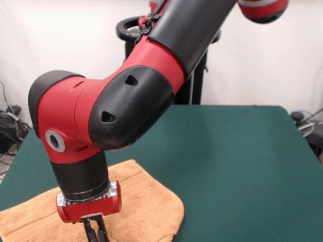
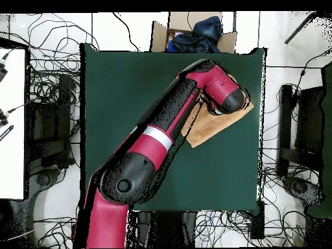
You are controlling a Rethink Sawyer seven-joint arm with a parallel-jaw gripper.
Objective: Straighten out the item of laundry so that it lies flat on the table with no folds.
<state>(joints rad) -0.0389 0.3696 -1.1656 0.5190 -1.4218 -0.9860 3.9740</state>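
Towel (image 1: 146, 204) not flat yet: front view shows a rounded doubled edge to one side of the jaws (image 1: 95, 229), so at least one fold looks left to open. It lies near a corner of the green bench (image 1: 242, 166), directly under the jaws. Arm (image 2: 155, 142) reaches out across the bench, wrist pointing straight down. Jaws nearly together, tips cut off by the frame; clamped on cloth or not, cannot tell.

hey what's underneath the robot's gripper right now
The peach towel lies on the green table beneath the gripper, whose jaws point down at it. The arm covers part of the towel from overhead, so any folds there stay hidden.
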